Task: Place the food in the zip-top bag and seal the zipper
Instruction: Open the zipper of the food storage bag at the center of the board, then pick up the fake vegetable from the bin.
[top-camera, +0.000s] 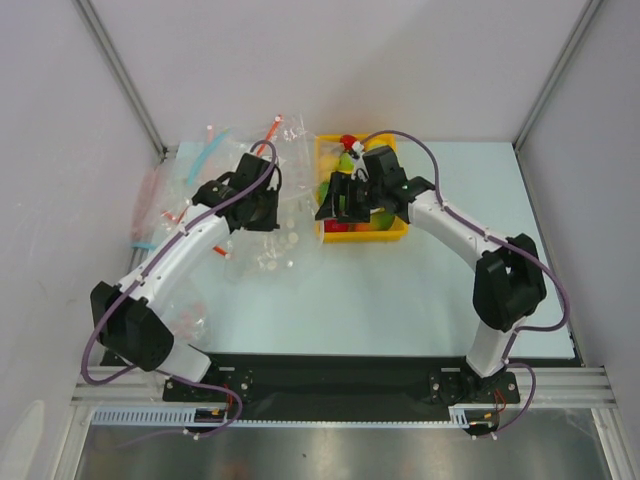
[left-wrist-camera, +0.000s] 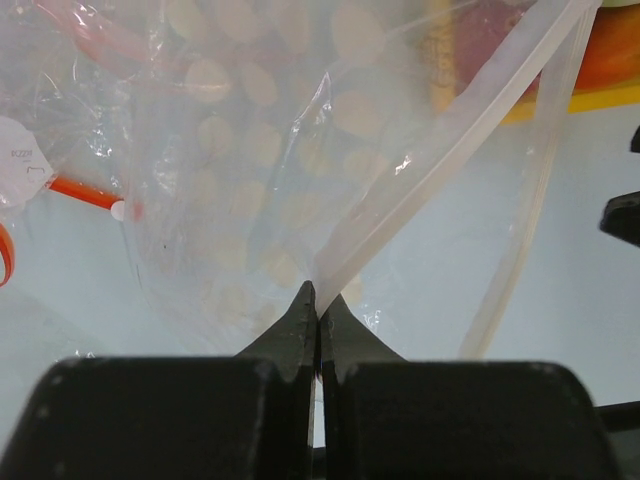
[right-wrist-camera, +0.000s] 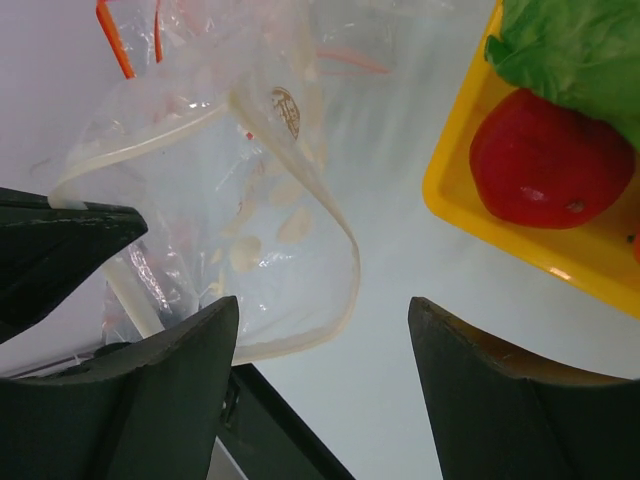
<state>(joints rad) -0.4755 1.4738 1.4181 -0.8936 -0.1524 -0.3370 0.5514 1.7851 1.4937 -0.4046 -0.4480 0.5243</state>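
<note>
The dotted zip-top bag lies left of the yellow tray. My left gripper is shut on the bag's pale zipper strip at one end of the mouth and holds it up; in the top view the left gripper is over the bag. The bag's mouth hangs open. My right gripper is open and empty, just right of the mouth, between the bag and the tray. The round red fruit and the leafy cabbage lie in the tray. The green apple is partly hidden under the right arm.
Plain clear bags with red strips and blue strips lie at the back left behind the dotted bag. The tray sits at the table's back middle. White walls close in on both sides.
</note>
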